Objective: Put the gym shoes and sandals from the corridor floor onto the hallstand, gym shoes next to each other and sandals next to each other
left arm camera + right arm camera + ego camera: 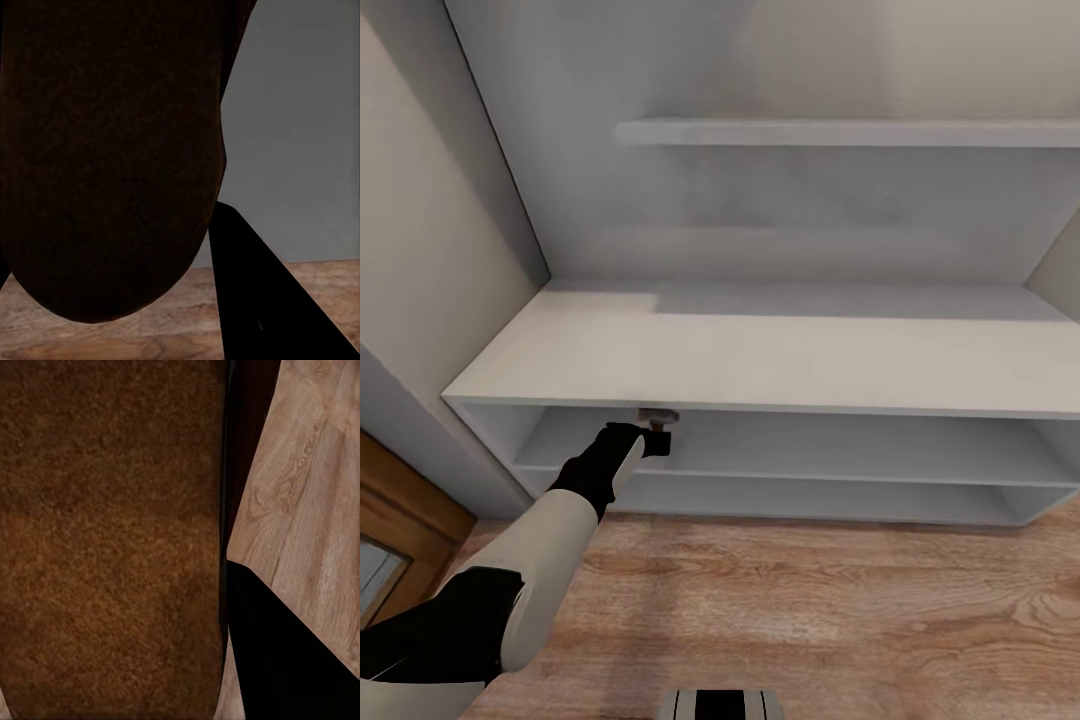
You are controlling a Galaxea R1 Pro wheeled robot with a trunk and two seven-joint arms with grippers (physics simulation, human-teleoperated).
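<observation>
Left arm (pixel 510 580) nearest the head camera: black elbow cuff low at the left, white forearm, black wrist reaching up and forward to the hallstand (pixel 760 350). Left gripper (pixel 657 432) sits just under the front edge of the bench top, towards its left end, at the mouth of the upper open shelf. A small brown-grey bit of sandal (pixel 657 415) shows above the fingers, touching the underside of that front edge or just in front of it; cannot tell which.

Left wrist view: a dark brown rounded sandal sole (pixel 112 157) fills most of the picture, very close. One black finger (pixel 262 300) lies beside it. Grey hallstand surface beyond, strip of corridor floor (pixel 300 274) below. The left claw appears clamped on this sandal.

Hallstand: pale grey, bench top bare across its width, two long open shelves beneath, tall back panel, one upper shelf (pixel 850 132) visible from centre to right edge.

Corridor floor (pixel 840 610): light brown planks in front of the bench. Wooden door frame (pixel 400 520) at the far left.

Right wrist view: tan-brown fuzzy footbed of the second sandal (pixel 112 540) pressed close against the camera, black finger (pixel 285 652) alongside, floor planks behind. Right claw seems closed on that sandal.
</observation>
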